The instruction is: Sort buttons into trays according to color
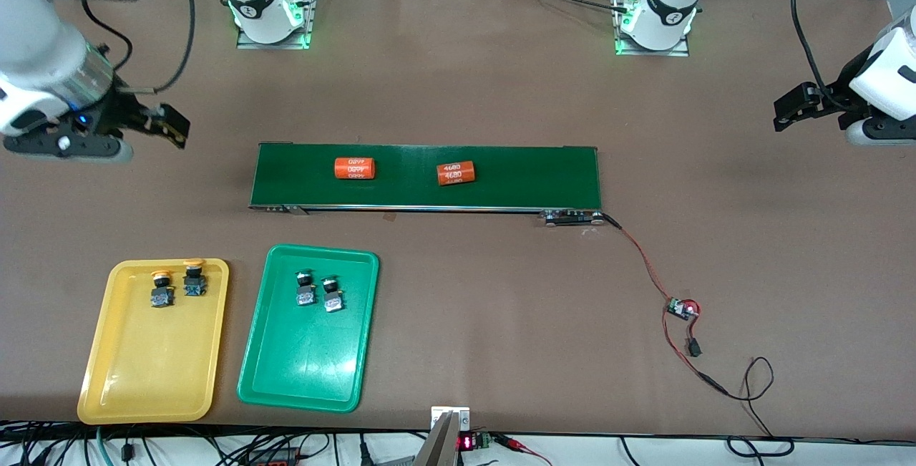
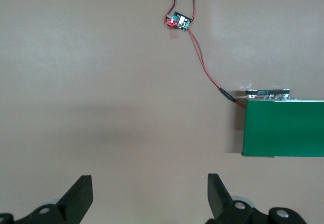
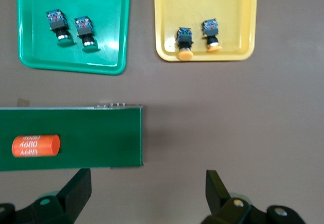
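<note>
Two yellow-capped buttons (image 1: 162,289) (image 1: 194,278) lie in the yellow tray (image 1: 154,366). Two green-capped buttons (image 1: 305,287) (image 1: 331,294) lie in the green tray (image 1: 308,358). The right wrist view shows the same: green buttons (image 3: 58,26) (image 3: 85,31) in the green tray (image 3: 109,11), yellow buttons (image 3: 184,41) (image 3: 210,32) in the yellow tray (image 3: 202,1). My right gripper (image 1: 170,126) (image 3: 147,176) is open and empty, over bare table past the conveyor's end. My left gripper (image 1: 787,109) (image 2: 149,181) is open and empty over bare table at the left arm's end.
A long dark-green conveyor belt (image 1: 529,176) lies across the middle with two orange cylinders (image 1: 355,168) (image 1: 456,173) on it. A red-black wire runs from it to a small circuit board (image 1: 682,308) (image 2: 178,21). Both trays stand nearer to the front camera than the belt.
</note>
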`<state>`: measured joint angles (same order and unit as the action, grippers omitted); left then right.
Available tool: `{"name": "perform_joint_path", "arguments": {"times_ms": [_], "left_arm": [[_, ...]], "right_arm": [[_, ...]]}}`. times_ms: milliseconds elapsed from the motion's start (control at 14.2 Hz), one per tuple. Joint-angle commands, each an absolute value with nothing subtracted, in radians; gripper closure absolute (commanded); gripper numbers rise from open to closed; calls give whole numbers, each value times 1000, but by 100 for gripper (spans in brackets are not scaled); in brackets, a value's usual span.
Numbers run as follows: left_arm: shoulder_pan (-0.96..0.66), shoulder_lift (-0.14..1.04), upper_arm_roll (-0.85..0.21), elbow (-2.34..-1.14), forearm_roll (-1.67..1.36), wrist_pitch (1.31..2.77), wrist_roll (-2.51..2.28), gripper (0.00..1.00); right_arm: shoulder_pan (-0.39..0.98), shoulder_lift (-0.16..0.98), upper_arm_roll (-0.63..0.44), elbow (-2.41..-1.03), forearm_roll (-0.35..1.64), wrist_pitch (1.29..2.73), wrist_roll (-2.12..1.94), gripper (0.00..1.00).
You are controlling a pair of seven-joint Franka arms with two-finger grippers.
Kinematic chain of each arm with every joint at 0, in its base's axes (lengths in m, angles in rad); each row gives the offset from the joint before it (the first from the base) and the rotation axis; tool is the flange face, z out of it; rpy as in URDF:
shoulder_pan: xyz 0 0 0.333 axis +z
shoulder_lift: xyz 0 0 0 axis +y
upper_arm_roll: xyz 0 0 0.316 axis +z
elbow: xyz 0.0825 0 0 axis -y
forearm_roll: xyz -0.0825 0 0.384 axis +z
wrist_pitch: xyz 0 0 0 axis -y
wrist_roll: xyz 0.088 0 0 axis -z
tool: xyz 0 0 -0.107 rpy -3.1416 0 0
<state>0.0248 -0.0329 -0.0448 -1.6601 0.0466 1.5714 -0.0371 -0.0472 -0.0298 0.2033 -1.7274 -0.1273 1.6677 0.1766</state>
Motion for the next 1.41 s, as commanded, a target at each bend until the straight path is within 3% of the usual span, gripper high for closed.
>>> {"name": "perform_joint_path", "arguments": {"times_ms": [0,282,705,1340], "left_arm": [[20,-32,-54,-1631,57,1545,-21,0],[21,-32,-54,-1631,57,1542,-20,0],[21,-32,-54,-1631,57,1540,-20,0],[21,-32,-54,-1631,57,1540,-20,0]], "right_arm": [[-67,-112,204,-1802,-107,1651,150,0],[-75,-91,201,-1763,-65,1568,162,0],[-84,-77,181,-1746,51,1580,172,0],[-66,-77,132,-1741,51,1569,154,0]]}}
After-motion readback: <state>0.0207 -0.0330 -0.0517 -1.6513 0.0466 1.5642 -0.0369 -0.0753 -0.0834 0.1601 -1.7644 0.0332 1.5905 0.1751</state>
